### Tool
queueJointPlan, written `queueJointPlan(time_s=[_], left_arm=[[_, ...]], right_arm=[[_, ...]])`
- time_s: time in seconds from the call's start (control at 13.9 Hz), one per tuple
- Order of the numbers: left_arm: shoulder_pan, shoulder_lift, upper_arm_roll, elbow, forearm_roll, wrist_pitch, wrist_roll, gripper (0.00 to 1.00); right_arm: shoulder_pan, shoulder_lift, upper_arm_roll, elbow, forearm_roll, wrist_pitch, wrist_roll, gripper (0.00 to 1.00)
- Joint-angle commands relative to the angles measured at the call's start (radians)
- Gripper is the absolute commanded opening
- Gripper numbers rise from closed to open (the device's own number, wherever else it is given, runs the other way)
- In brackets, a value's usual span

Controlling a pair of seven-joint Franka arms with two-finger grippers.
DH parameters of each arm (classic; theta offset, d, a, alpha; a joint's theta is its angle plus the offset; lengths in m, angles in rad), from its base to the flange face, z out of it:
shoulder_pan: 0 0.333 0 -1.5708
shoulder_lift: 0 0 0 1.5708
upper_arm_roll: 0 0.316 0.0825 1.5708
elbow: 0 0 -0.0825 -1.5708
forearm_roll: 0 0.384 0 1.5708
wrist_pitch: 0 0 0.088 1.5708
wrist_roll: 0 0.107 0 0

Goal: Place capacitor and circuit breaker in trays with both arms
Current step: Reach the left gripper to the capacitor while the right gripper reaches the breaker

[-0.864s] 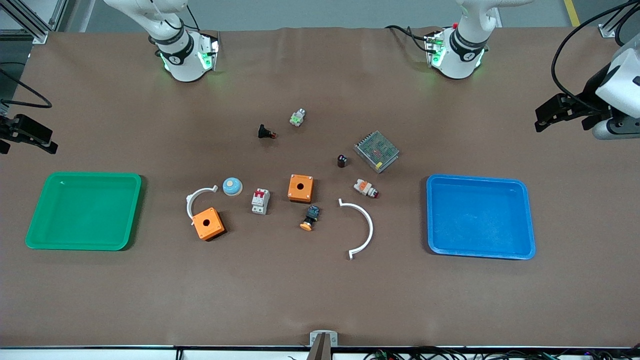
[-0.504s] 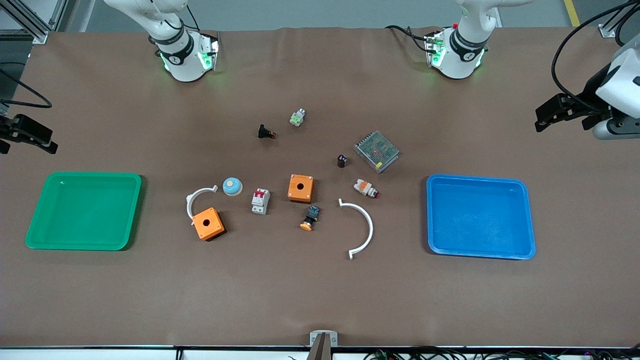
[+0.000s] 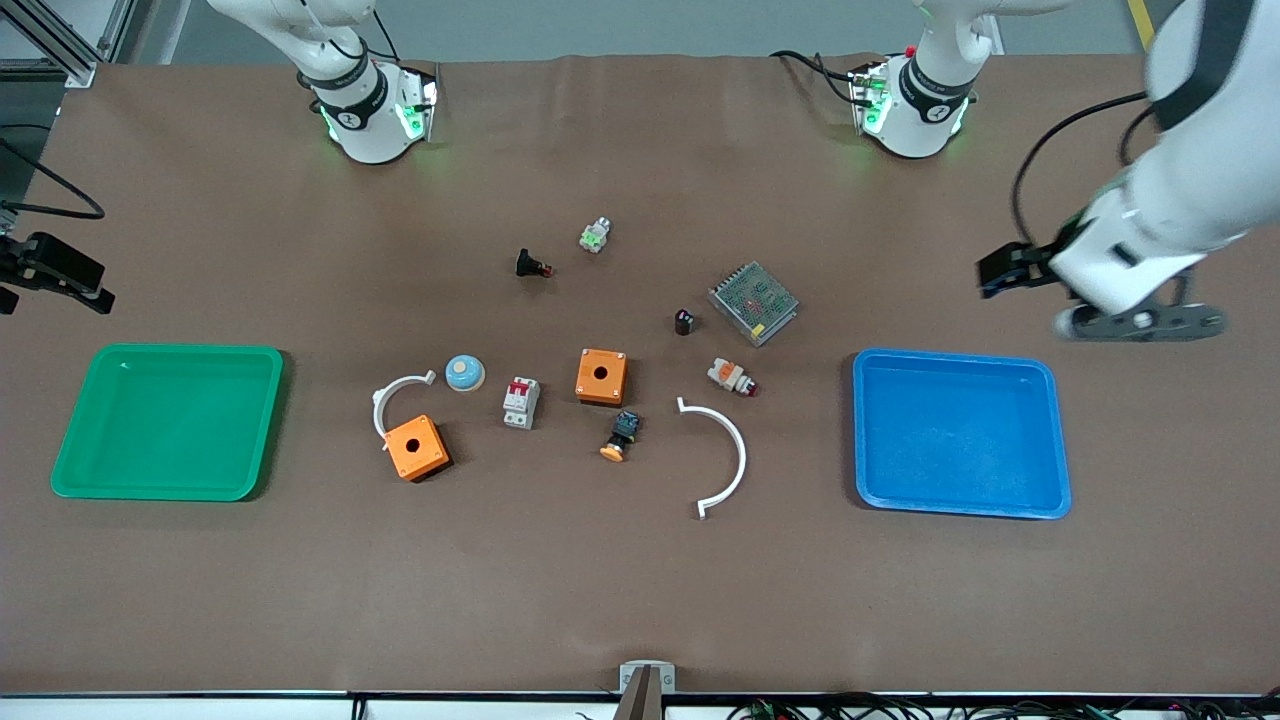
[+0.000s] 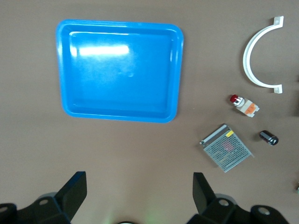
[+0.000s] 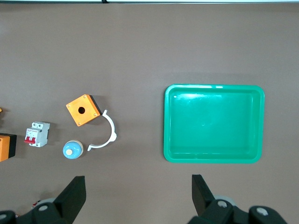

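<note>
Green tray, lower left of the front view: nothing in it. Blue tray, lower right of the front view: nothing in it either. The wrist views confirm both, each showing a bare tray floor.

Capacitor lies on the tabletop just right of centre in the front view, beside the mesh-topped grey box and apart from it. Circuit breaker lies left of centre, between the blue dome button and an orange box, touching neither. A second orange box sits against a small white arc. A larger white arc lies in the lower middle of the frame.

Left gripper hangs at the right edge of the front view, over bare tabletop above the blue tray's upper right corner; fingers spread wide, holding nothing. Right gripper sits at the far left edge, above the green tray in the frame; fingers also wide, holding nothing
</note>
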Motion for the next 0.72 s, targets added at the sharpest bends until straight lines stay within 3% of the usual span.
queueJointPlan(time_s=[0.0, 0.43, 0.65], left_arm=[[-0.086, 0.062, -0.003, 0.033, 0.043, 0.025, -0.124, 1.00], [-0.288, 0.171, -0.010, -0.059, 0.031, 0.267, -0.640, 1.00], [-0.368, 0.221, -0.009, -0.136, 0.033, 0.422, -0.843, 1.00]], right_arm=[[0.008, 0.029, 0.006, 0.016, 0.003, 0.003, 0.004, 1.00], [0.169, 0.124, 0.009, -0.011, 0.011, 0.030, 0.008, 1.00], [0.249, 0.173, 0.009, -0.074, 0.104, 0.114, 0.166, 1.00]])
